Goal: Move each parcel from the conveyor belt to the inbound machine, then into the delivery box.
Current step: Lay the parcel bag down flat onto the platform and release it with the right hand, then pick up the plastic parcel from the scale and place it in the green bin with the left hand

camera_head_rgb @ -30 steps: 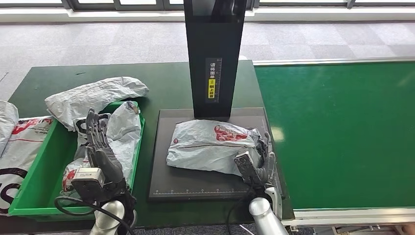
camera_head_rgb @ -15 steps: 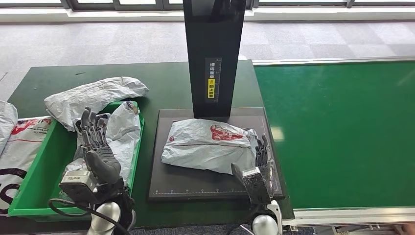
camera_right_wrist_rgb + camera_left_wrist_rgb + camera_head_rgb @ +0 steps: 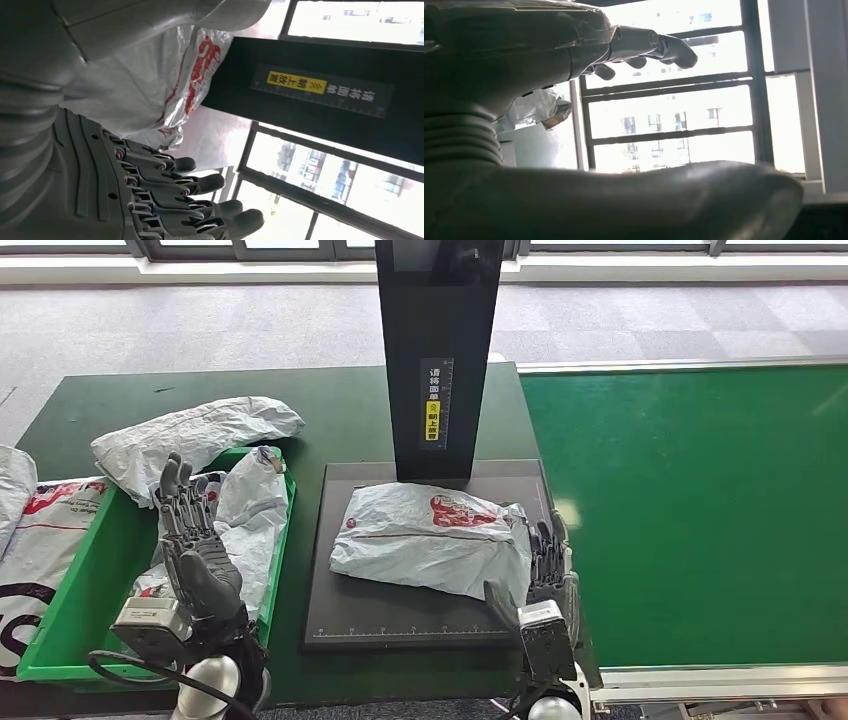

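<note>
The right hand [image 3: 548, 575] has let go and drawn back beside the parcel [image 3: 430, 538], fingers spread, probably not touching; it lies on the inbound machine [image 3: 420, 610], ready for the left hand [image 3: 195, 540], also spread.

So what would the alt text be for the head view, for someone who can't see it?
A grey parcel with red print lies on the black scanner platform under a tall black column. The right robot hand is open beside it, the left robot hand open over a green bin holding parcels, with a bare green conveyor belt on the right.
</note>
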Available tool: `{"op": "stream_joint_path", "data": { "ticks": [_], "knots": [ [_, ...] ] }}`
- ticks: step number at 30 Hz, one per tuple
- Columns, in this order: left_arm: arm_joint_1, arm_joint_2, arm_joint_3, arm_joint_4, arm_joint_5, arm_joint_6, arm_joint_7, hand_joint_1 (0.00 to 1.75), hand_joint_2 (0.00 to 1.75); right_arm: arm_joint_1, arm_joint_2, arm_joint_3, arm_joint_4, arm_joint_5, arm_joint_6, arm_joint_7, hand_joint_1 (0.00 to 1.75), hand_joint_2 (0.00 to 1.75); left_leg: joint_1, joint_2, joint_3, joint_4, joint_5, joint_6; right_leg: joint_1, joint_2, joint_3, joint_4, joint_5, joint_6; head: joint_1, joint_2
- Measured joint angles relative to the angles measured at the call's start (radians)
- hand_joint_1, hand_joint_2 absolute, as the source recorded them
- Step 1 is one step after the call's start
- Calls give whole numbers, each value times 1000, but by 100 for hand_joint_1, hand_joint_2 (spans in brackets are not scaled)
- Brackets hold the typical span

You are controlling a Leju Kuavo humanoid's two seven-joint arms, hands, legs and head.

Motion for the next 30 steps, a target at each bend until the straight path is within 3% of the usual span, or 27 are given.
{"op": "stream_joint_path", "data": {
  "ticks": [5, 19, 26, 30],
  "knots": [
    [-15, 33, -75, 46, -194, 1, 0, 0, 175, 28, -25, 42, -119, -20, -15, -19, 0, 175, 0, 0, 0, 0, 0, 0, 0, 0, 0, 0, 0, 0, 0, 0],
    [-89, 43, -124, 216, -346, -66, 4, 0, 175, 39, -47, 92, -226, -17, -28, -28, 0, 175, 0, 1, 1, 0, 1, 0, 0, 2, 0, 0, 1, 0, 0, 0],
    [-212, -6, -138, 440, -581, -191, 83, 0, 175, 41, -70, 149, -331, -39, -20, -30, 0, 175, -1, 1, 1, 0, 1, 0, -1, 1, 0, 0, 2, 0, 0, 0],
    [-273, -44, -138, 587, -673, -214, 126, 0, 175, 34, -81, 184, -394, -35, -4, -30, 0, 175, -1, 1, 1, 0, 1, 0, -1, 2, 0, 0, 2, 0, 0, 0]
  ]
}}
